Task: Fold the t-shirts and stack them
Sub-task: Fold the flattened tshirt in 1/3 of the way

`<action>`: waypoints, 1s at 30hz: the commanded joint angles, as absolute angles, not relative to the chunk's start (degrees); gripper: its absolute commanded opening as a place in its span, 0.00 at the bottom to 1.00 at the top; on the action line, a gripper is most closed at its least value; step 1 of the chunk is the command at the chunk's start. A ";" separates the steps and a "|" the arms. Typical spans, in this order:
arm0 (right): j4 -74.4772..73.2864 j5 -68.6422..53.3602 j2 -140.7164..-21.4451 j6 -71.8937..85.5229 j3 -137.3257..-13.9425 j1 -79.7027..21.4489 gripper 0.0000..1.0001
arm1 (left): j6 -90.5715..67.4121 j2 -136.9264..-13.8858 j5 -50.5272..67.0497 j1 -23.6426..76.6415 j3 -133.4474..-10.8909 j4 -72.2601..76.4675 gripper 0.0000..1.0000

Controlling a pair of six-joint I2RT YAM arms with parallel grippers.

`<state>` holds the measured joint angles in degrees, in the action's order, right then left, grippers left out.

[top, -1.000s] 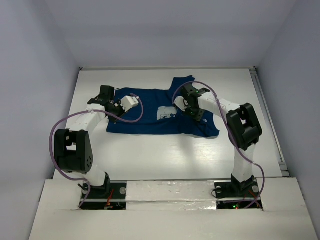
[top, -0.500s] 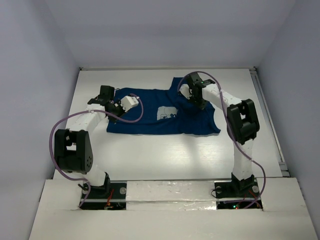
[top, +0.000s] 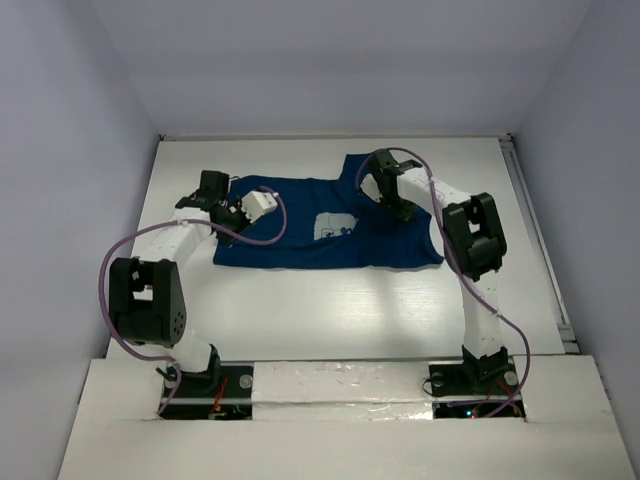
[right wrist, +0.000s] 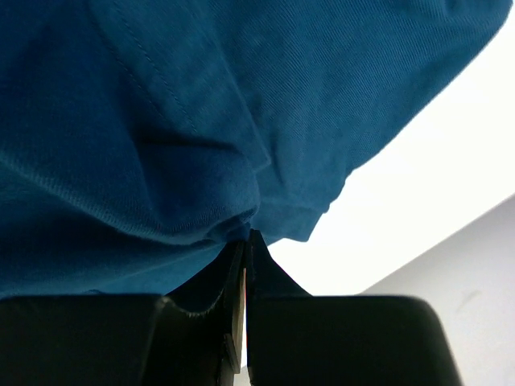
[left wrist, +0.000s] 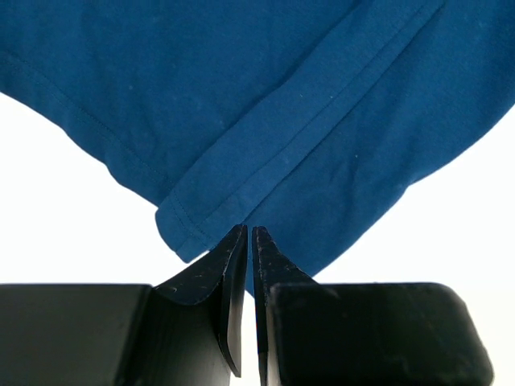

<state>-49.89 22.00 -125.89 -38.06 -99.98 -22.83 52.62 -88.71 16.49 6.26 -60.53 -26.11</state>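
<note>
On t-shirt point(top: 300, 245): right gripper point(right wrist: 245, 239) clamped

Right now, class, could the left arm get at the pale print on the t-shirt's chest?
Probably yes: the print lies face up with nothing over it. And the left gripper is empty above the edge of the t-shirt and need not let go of anything first.

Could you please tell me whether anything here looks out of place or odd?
Nothing is damaged or spilled. The dark navy-blue cloth t-shirt lies unfolded, one sleeve poking out at its far edge, and its fabric bunches where the right gripper pinches it.
</note>
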 commanded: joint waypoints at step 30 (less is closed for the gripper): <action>-50.45 23.12 -123.49 -37.09 -97.91 -21.80 0.00 | 53.18 -97.03 16.09 5.80 -61.35 -24.96 0.26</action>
